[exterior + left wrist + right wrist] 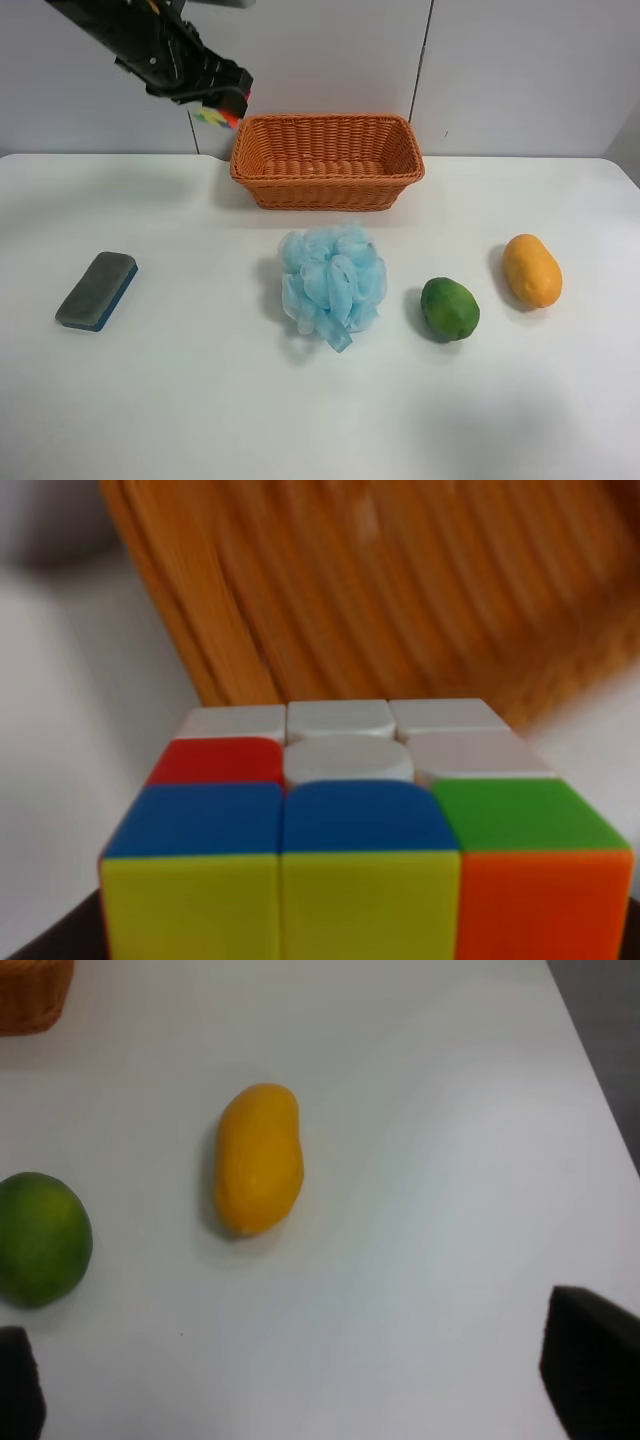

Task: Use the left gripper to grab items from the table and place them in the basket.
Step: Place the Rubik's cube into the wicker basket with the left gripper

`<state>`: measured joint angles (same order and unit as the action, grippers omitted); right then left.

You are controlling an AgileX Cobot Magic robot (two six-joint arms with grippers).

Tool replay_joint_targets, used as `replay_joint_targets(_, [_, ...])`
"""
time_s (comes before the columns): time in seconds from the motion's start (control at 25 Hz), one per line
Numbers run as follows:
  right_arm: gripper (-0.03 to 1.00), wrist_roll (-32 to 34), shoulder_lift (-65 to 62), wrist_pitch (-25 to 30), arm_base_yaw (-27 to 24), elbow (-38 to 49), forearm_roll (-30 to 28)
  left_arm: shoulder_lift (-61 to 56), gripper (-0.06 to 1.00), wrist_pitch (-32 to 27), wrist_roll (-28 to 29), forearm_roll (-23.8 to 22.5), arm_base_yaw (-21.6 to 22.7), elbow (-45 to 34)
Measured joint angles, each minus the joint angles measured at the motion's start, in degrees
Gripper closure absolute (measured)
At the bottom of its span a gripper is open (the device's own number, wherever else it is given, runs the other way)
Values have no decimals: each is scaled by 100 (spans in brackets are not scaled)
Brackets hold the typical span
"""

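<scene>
The black left gripper (pixel 222 104) hangs in the air at the left end of the wicker basket (pixel 327 120), shut on the multicoloured puzzle cube (pixel 214 116). The left wrist view shows the cube (pixel 350 830) close up with the basket's woven wall (pixel 400 590) right behind it. On the white table (pixel 200 400) lie the grey-topped blue eraser (pixel 97 290), the light-blue bath pouf (pixel 332 280), the green fruit (pixel 450 308) and the orange-yellow fruit (pixel 531 270). The right gripper (pixel 305 1375) is open above the table near both fruits (pixel 258 1158) (pixel 40 1238).
The basket stands at the table's far edge against a grey wall, and what shows of its inside is empty. The table's right edge (pixel 600 1090) runs well away from the orange-yellow fruit. The eraser lies far left, the pouf in the middle.
</scene>
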<state>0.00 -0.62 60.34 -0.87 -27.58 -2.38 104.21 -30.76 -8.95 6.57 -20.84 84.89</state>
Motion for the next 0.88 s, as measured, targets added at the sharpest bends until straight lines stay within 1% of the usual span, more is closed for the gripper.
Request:
replay_joint_targets(0.08, [-3,0,0,0,0,0,0,407,38,58,-131,-118,0,611])
replay_joint_targets(0.2, [-3,0,0,0,0,0,0,1078,38,58,-271,-176,-67,1422])
replay_joint_targets(0.36, [-3,0,0,0,0,0,0,2100,38,58,-456,-198,-281,2505])
replay_joint_targets(0.48, [-3,0,0,0,0,0,0,2731,38,-44,-502,-144,-447,3131])
replay_joint_targets(0.64, [-3,0,0,0,0,0,0,3235,38,-171,-514,2,-605,3482])
replay_joint_targets(0.88, [-3,0,0,0,0,0,0,3354,38,-249,-514,140,-618,3498])
